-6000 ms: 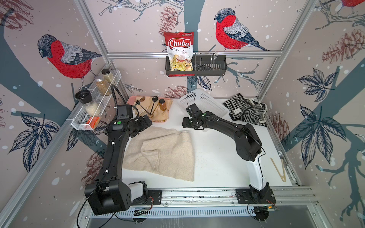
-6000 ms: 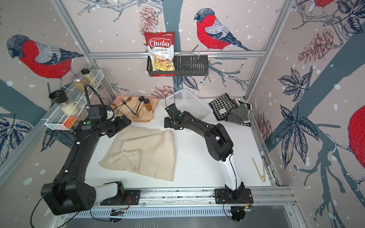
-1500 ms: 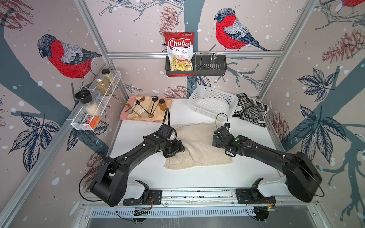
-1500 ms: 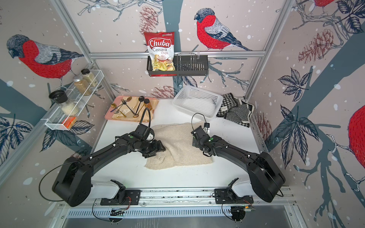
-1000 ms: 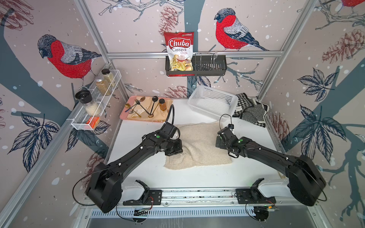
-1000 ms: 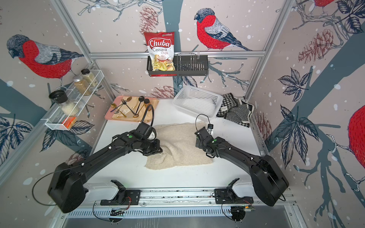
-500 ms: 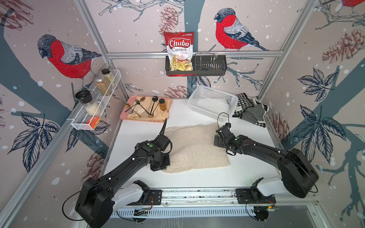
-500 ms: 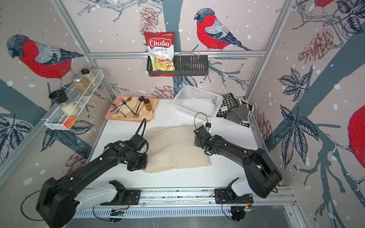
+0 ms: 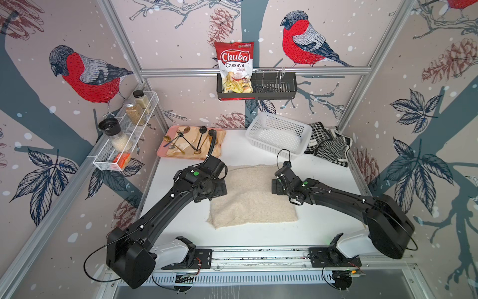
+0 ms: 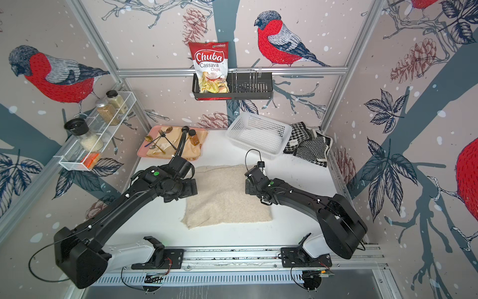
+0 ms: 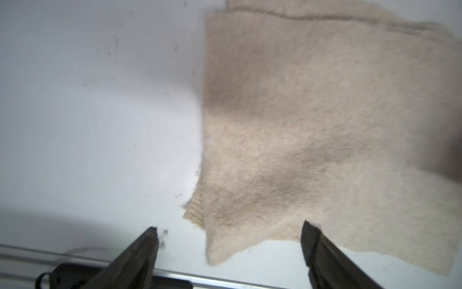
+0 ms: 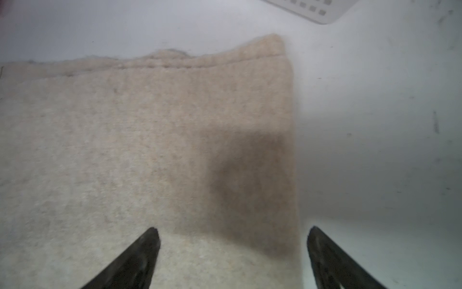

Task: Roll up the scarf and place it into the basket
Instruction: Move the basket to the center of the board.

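Released half a second ago, the scarf's near-left corner now lies free, and my left claw (image 11: 230, 229) has drawn back from it to the cloth's left edge. Table (image 9: 258, 233): white, carrying the scarf and the basket. Scarf (image 9: 251, 196): beige, folded to a flat rectangle at the table's centre between my two arms, not rolled. Basket (image 9: 278, 137): white and perforated, at the table's rear right, apart from the scarf. Left claw: jaws spread and gripping nothing; in the left wrist view the scarf's corner shows between the two fingertips. Right claw (image 12: 232, 231): jaws spread and gripping nothing, straddling the scarf's right edge, one finger over cloth and one over bare table. Neither claw touches the cloth.
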You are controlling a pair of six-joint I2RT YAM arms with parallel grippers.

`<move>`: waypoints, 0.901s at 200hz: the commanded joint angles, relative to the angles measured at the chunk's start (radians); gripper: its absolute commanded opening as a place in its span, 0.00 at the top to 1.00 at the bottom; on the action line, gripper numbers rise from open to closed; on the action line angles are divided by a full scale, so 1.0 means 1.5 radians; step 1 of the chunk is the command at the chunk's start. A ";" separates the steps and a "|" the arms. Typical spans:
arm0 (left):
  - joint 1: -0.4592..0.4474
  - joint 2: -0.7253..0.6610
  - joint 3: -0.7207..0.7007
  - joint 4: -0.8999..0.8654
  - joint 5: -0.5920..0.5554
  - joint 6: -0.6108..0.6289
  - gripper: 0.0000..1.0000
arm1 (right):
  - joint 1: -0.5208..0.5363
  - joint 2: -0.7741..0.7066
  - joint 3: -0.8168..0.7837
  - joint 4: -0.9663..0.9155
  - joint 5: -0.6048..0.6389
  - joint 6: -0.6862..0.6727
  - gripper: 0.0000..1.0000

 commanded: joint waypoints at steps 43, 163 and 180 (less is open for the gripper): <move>-0.004 0.161 -0.074 0.310 0.277 0.013 1.00 | 0.058 -0.003 -0.046 0.019 -0.072 0.066 0.51; -0.004 0.277 -0.100 0.235 0.067 0.066 1.00 | -0.053 0.042 -0.055 -0.049 -0.034 0.051 0.63; -0.004 0.236 -0.083 0.249 0.103 0.092 0.99 | -0.051 -0.011 -0.044 -0.070 -0.019 0.035 0.44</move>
